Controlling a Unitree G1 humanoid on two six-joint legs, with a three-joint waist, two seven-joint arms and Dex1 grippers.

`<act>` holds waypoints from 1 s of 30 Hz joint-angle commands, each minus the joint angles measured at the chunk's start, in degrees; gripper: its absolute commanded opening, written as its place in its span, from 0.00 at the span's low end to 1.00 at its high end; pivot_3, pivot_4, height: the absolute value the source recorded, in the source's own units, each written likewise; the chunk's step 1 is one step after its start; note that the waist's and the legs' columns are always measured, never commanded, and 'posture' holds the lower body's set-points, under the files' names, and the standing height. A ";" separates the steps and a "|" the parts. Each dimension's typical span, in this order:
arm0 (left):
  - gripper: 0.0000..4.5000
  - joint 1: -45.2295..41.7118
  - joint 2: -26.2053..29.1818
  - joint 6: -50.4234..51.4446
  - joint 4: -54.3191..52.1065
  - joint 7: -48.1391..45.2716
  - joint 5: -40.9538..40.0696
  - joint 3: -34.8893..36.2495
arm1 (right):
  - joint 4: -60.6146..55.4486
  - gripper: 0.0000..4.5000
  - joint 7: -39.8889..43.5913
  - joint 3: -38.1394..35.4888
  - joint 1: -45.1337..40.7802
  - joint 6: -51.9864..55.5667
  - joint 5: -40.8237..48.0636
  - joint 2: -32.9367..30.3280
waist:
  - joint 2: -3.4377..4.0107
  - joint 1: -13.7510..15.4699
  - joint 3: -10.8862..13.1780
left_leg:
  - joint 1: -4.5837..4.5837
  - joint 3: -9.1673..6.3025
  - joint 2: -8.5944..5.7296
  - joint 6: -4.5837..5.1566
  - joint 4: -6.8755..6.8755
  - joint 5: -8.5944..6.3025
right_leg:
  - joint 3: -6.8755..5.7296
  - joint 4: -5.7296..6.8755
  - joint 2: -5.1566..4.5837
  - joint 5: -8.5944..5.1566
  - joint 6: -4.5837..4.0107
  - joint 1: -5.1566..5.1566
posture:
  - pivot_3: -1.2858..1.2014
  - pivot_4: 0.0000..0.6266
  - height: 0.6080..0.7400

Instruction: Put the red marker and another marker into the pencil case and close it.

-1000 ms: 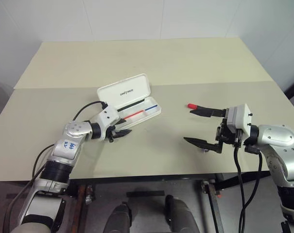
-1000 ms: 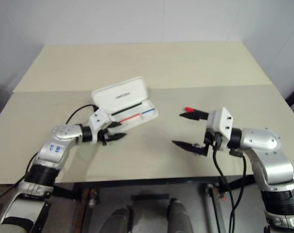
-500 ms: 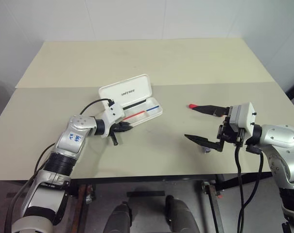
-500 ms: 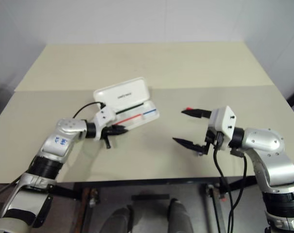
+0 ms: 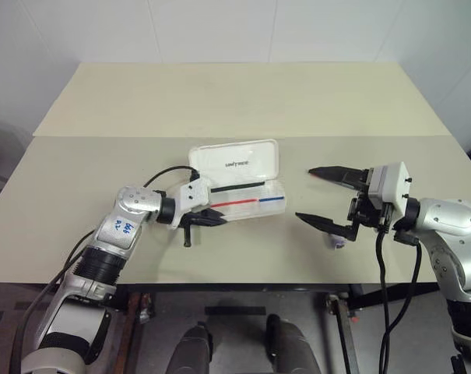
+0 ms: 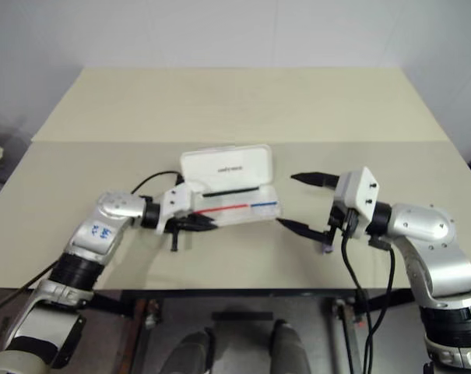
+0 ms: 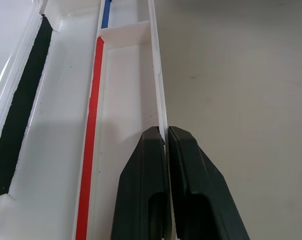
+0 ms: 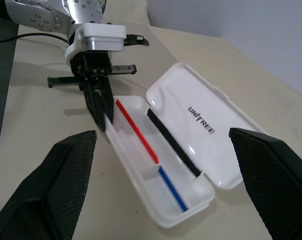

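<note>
One beige desk (image 5: pixel 243 101) carries everything, and the white pencil case (image 5: pixel 243 181) lies open near its front middle, lid propped up behind the tray, dark lettering on the lid, a red and a blue stripe inside the tray. At the tray's near-left end, the left pincer (image 5: pixel 219 220) has its black fingers pressed together on the tray's thin front wall, as the left wrist view shows, the wall edge (image 7: pixel 158 90) running out from between them. On the other side, the right pincer (image 5: pixel 322 197) hangs just beside the case's right end, its fingers spread wide apart and holding nothing.
</note>
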 commanded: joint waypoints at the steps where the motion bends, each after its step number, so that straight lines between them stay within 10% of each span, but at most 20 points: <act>1: 0.01 -0.07 0.59 -3.74 -1.89 -2.47 -1.57 0.51 | -1.36 1.00 0.27 -1.76 -0.76 -0.53 0.72 -1.21 | 0.00 -0.04 0.00 | 0.00 0.00 0.00 0.00 0.00 0.00 | 0.00 0.00 0.00 0.00 0.00 0.00 | 0.52 0.24 1.00; 16: 0.01 1.21 -1.56 -3.31 1.40 2.11 1.76 -0.23 | -2.60 1.00 0.10 -2.18 1.12 -0.04 0.62 -1.76 | 0.00 -0.09 0.00 | 0.02 0.00 0.00 0.00 0.05 0.00 | 0.00 0.05 0.00 0.00 0.00 0.00 | 0.52 0.24 1.00; 30: 0.99 5.04 -1.06 -2.95 -4.04 -2.46 -2.66 0.86 | -0.80 1.00 3.50 2.53 -0.71 0.04 0.48 -1.37 | 0.00 -0.16 0.00 | 0.04 0.00 0.01 0.00 0.08 0.01 | 0.00 0.07 0.00 -0.01 -0.02 0.00 | 0.52 0.24 1.00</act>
